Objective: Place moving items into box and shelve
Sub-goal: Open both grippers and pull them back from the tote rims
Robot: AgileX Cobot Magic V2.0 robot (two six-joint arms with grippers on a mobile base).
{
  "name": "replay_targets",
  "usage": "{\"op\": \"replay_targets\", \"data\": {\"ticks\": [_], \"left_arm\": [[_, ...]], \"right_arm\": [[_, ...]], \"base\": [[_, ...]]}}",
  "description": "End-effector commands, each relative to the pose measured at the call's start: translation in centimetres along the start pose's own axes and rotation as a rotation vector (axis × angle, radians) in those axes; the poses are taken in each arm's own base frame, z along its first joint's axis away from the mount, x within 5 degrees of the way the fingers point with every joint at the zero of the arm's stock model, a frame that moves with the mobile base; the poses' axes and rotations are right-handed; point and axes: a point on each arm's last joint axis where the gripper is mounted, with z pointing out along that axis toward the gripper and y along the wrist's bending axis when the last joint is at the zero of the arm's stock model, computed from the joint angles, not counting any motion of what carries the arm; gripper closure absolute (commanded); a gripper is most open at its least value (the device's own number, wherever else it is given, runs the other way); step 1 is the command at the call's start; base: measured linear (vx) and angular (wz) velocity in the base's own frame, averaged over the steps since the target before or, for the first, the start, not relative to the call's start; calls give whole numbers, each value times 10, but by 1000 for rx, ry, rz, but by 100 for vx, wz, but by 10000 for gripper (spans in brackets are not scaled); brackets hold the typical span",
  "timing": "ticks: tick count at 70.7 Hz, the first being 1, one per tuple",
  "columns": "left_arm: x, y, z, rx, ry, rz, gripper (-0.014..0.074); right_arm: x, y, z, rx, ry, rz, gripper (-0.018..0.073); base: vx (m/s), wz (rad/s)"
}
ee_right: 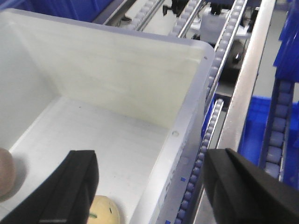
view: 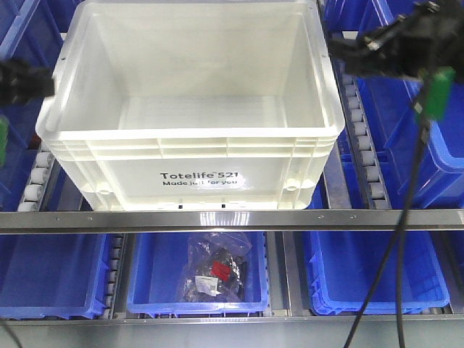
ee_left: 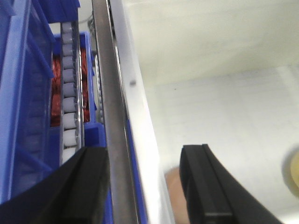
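In the front view the box's near wall hides both toys. The right wrist view cuts the brownish-pink toy at its left edge, the yellow toy at the bottom.

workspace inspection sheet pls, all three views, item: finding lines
surface: metal roller shelf rack carries the tote
job's things: large cream-white plastic tote sits on the rollers; brownish-pink plush ball and yellow-orange plush ball lie on its floor, apart
clutter: clear bag with black and red parts in a blue plastic bin one level below
grippers: left gripper open, just outside the tote's left wall; right gripper open, just outside its right wall
cables: black cable hangs from the right arm
surroundings: more blue bins on all sides; red contents in one
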Motion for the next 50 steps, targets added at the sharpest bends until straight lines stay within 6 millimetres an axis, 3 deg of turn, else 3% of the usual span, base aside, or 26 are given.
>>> {"op": "replay_targets", "data": {"ticks": [1, 11, 24, 38, 39, 50], "left_arm": [[1, -1, -28, 19, -156, 4, 131], [45, 3, -59, 19, -176, 5, 131], [99, 9, -96, 15, -189, -15, 131], [130, 14, -136, 5, -218, -26, 131], [138, 15, -157, 10, -334, -29, 131], [143, 14, -148, 20, -388, -25, 131]], "right_arm": [[-5, 4, -33, 63, -146, -22, 51], [21, 18, -72, 65, -219, -39, 77], [61, 34, -108, 42, -281, -13, 97], [102, 45, -132, 31, -323, 0, 97], [129, 49, -137, 32, -327, -3, 97], [133, 45, -136, 76, -331, -1, 97]], "base": [[0, 0], [0, 0], [0, 0], [0, 0], [0, 0], [0, 0]]}}
